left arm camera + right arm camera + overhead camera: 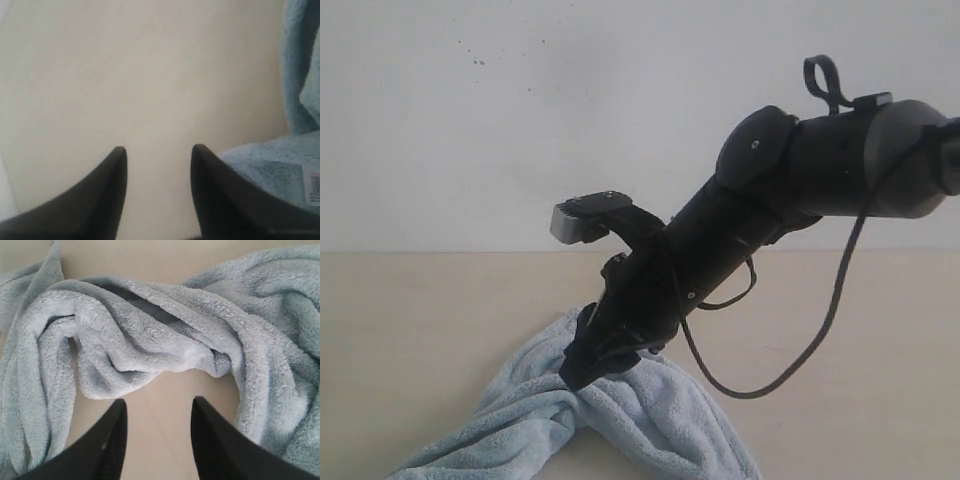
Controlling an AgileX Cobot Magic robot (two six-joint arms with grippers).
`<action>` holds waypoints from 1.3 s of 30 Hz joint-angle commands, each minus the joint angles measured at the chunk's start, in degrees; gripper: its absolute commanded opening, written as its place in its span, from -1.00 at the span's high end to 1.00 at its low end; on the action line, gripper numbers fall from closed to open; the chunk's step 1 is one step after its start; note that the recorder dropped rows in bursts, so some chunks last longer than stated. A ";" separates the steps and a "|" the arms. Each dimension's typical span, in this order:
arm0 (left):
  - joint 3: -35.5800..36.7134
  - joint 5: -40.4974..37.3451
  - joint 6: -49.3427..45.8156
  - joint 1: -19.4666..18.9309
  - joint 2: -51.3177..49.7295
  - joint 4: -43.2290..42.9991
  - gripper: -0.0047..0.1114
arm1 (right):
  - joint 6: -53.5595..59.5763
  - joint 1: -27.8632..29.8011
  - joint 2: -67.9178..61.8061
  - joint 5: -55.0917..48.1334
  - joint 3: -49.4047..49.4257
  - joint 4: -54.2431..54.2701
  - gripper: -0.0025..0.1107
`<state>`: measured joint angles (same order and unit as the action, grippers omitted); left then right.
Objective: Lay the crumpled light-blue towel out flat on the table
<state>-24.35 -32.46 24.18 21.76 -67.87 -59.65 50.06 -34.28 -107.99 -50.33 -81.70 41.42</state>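
Observation:
The light-blue towel [650, 425] lies crumpled in thick folds on the beige table [420, 320], near the front edge of the exterior view. My right gripper [582, 372] reaches in from the right and points down into the bunched middle of the towel. In the right wrist view this gripper [159, 402] is open over a patch of bare table, with towel [150, 340] folds just beyond and beside the fingertips. My left gripper [159, 148] is open over bare table [125, 75]. Beside one of its fingers lies the towel [270, 165] with its whitish tag [312, 185].
A white wall [520, 120] rises behind the table. The right arm's black cable [820, 330] hangs in a loop above the table to the right of the towel. The left arm does not show in the exterior view.

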 commanded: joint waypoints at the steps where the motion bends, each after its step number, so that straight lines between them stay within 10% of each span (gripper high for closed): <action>1: 0.00 -2.29 9.57 0.10 -7.51 -8.90 0.14 | 2.77 0.43 2.78 1.03 1.63 2.47 0.25; 17: -3.34 5.26 15.24 -9.20 -21.02 -18.08 0.14 | 6.65 0.43 3.49 0.36 1.70 7.86 0.25; 24: -5.67 4.02 12.29 -9.35 -18.47 1.77 0.40 | 7.11 0.43 3.49 0.14 1.70 7.86 0.25; 31: -7.80 2.79 -8.15 -15.24 -18.47 31.23 0.17 | 7.22 0.43 3.49 -0.90 1.70 7.86 0.25; 39: -9.06 1.99 -17.70 -18.05 -18.47 40.88 0.07 | 7.22 0.43 3.49 -1.48 1.70 7.86 0.25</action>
<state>-33.08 -29.53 8.59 4.07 -86.71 -20.73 56.77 -34.28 -105.03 -51.40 -80.18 48.86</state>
